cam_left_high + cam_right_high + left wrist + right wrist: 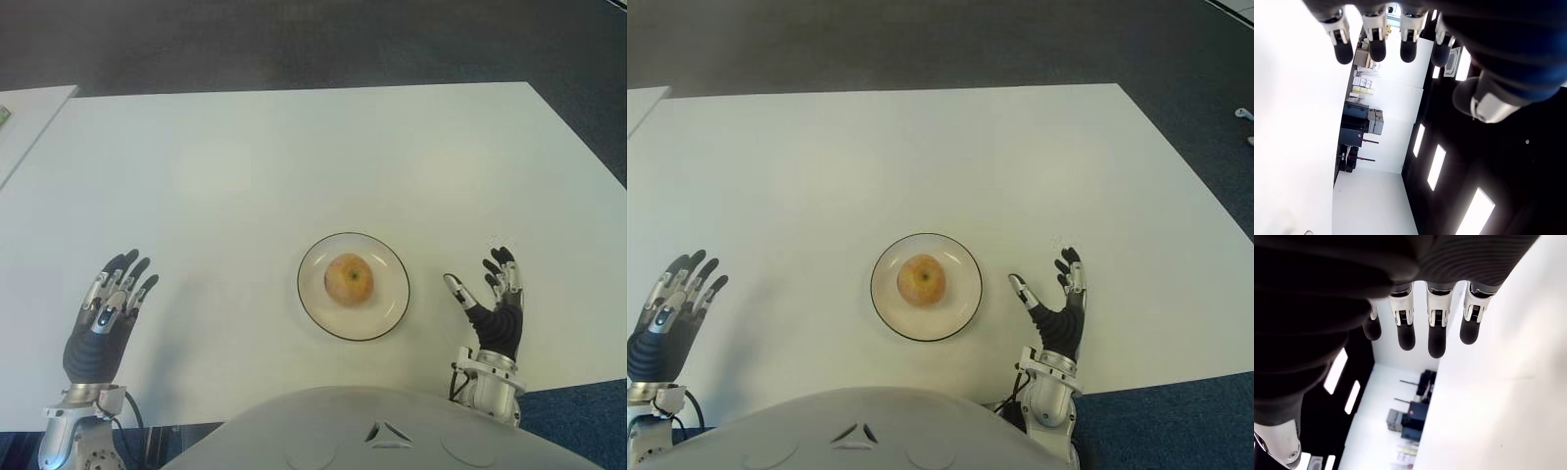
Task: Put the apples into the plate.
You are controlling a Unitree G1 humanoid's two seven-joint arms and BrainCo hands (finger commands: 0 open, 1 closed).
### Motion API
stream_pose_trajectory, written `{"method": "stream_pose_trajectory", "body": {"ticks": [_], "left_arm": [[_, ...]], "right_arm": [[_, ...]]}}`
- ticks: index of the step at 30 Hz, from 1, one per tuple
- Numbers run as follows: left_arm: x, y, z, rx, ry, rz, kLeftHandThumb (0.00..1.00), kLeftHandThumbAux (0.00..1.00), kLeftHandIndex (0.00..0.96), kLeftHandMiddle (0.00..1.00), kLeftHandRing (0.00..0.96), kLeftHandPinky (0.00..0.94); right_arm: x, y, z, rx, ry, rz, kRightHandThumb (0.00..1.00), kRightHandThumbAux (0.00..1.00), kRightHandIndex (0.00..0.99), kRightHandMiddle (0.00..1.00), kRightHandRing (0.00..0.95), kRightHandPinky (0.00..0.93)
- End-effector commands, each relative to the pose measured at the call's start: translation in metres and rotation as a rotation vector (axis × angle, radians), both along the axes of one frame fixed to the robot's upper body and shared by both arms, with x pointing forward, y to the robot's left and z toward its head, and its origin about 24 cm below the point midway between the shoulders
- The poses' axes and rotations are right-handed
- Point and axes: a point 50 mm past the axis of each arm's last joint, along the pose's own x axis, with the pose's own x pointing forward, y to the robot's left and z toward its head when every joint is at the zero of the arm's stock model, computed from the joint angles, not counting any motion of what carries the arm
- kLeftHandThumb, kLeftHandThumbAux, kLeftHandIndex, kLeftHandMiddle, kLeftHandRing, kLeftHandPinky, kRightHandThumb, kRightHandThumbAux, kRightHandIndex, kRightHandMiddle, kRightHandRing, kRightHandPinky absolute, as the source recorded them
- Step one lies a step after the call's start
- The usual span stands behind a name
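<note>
At the tabletop's (245, 166) near edge, the robot's left hand (106, 315) shows by the near left corner, fingers spread and holding nothing. The right hand (493, 299) shows toward the near right, fingers extended, thumb apart, also holding nothing. Between them, well in from the near edge, one apple (349, 279) sits in the middle of a dark-rimmed white plate (315, 305). The far half of the tabletop lies bare.

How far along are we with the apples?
Done: one apple sits in the plate on the table. In hand: nothing; the left hand and right hand are open on either side of the plate. Left: no other apple shows.
</note>
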Motion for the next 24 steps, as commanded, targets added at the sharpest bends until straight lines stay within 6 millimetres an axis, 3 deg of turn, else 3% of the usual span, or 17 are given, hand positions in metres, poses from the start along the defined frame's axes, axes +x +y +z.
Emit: {"method": "stream_pose_trajectory", "body": {"ticks": [1,15,24], "left_arm": [[-0.002,0.002,0.001,-0.001,0.002,-0.005,0.364,0.486,0.126,0.017,0.019,0.1],[-0.004,0.007,0.004,0.0,0.001,-0.004,0.364,0.486,0.126,0.017,0.019,0.1],[-0.006,0.01,0.006,0.0,0.001,-0.003,0.364,0.486,0.126,0.017,0.019,0.1]], "right_arm": [[-0.002,0.008,-0.008,0.052,-0.001,0.009,0.15,0.625,0.077,0.188,0.163,0.137],[-0.005,0.02,-0.019,0.078,-0.005,0.006,0.158,0.628,0.083,0.181,0.147,0.114],[-0.007,0.024,-0.031,0.105,-0.013,-0.029,0.098,0.608,0.079,0.155,0.114,0.074]]}}
